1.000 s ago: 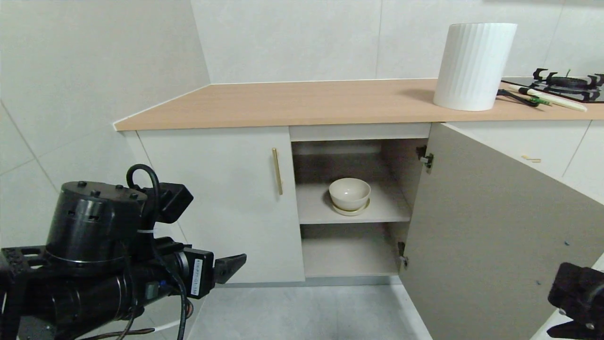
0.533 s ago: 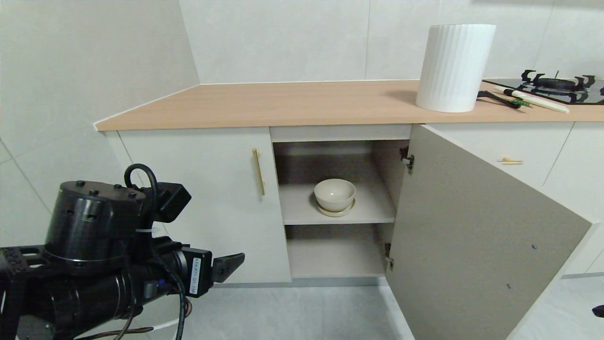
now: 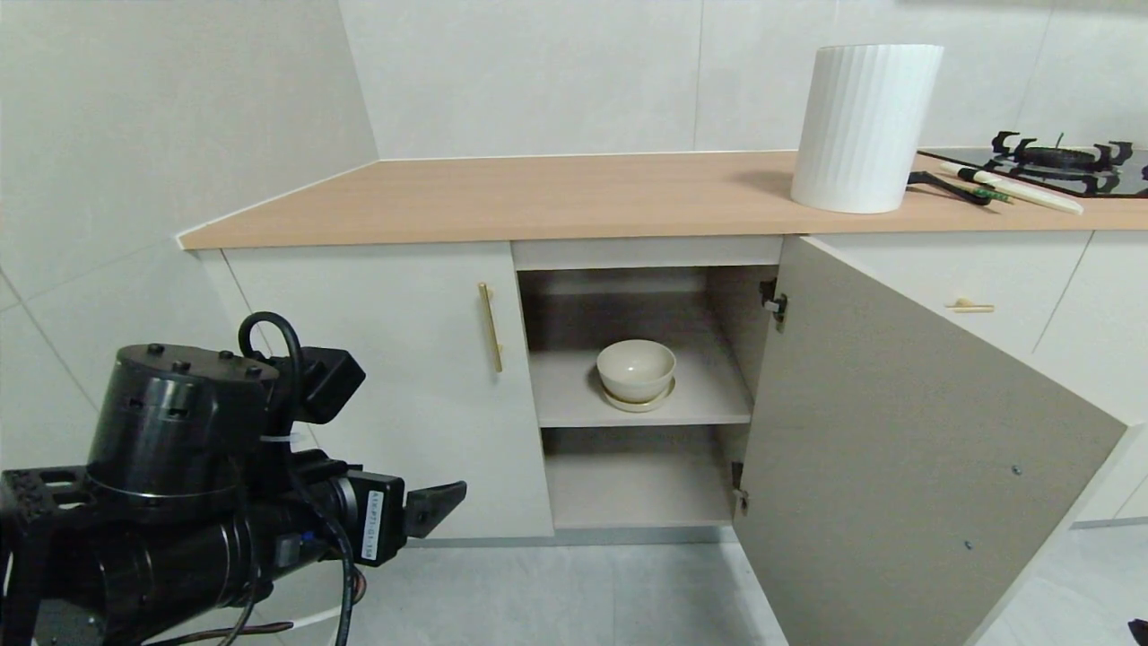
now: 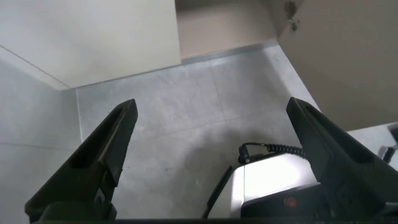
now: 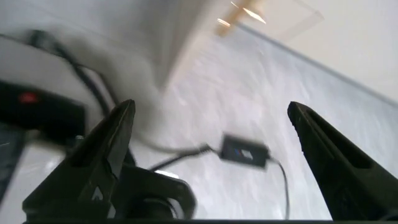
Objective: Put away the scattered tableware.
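The bowl is sitting on a plate on the upper shelf of the cabinet, whose door is standing wide open; on the counter above, a white ribbed cylinder is standing with utensils lying just beside it. The left claw is hanging open and empty over the floor; the right claw is gaping empty likewise.

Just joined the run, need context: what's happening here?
Nothing is held right now. The left gripper and right gripper are both open and empty, over the floor. The cabinet door stands open; a bowl sits on a small plate on the upper shelf. Utensils lie on the counter beside a white ribbed container.
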Robot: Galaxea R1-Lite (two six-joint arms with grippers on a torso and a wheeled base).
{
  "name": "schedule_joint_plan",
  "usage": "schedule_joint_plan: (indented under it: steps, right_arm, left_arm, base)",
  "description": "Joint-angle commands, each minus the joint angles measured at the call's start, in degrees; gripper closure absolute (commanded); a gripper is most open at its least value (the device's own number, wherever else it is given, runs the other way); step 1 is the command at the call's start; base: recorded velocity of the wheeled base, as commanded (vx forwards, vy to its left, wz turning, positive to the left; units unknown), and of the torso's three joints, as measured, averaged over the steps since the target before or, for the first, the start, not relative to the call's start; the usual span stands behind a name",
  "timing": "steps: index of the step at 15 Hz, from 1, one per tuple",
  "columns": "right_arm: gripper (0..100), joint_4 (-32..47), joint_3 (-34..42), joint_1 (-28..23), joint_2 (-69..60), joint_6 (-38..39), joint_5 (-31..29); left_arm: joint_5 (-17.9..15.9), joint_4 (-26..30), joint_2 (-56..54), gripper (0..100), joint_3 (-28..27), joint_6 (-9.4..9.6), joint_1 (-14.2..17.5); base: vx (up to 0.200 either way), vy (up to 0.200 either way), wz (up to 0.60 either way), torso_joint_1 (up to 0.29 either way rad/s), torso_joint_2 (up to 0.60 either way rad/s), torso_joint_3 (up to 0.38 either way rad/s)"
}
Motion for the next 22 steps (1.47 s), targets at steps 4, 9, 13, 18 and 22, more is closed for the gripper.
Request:
schedule_joint_plan:
  steps: [4, 9, 13, 18, 22]
  right_arm:
    - [0, -6.7, -0.7, -12.1, 6.2, -0.4, -2.9]
    - [0, -18.6, 0.3, -19.1, 15.1, 0.1, -2.3]
    - [0, -21.6, 0.6, -19.0, 17.8, 1.9, 3.8]
    - [0, -21.6, 0.6, -17.6, 17.8, 2.2, 7.1]
    - [0, -21.6, 0.7, -13.6, 17.5, 5.0, 7.2]
  left_arm:
    - [-0.1, 0.0, 0.1, 0, 0.0, -0.02, 0.0]
    - [-0.1, 0.0, 0.1, 0, -0.1, -0.11, 0.0]
    - [-0.1, 0.0, 0.1, 0, -0.1, -0.11, 0.0]
    - [-0.1, 0.0, 0.1, 0, -0.1, -0.11, 0.0]
    - [-0.1, 0.0, 0.1, 0, -0.1, -0.11, 0.0]
  base:
    - [0.000, 0.000, 0.00, 0.000, 0.00, 0.000]
    - [0.000, 0.000, 0.00, 0.000, 0.00, 0.000]
    - [0.000, 0.000, 0.00, 0.000, 0.00, 0.000]
    - [0.000, 0.000, 0.00, 0.000, 0.00, 0.000]
    - [0.000, 0.000, 0.00, 0.000, 0.00, 0.000]
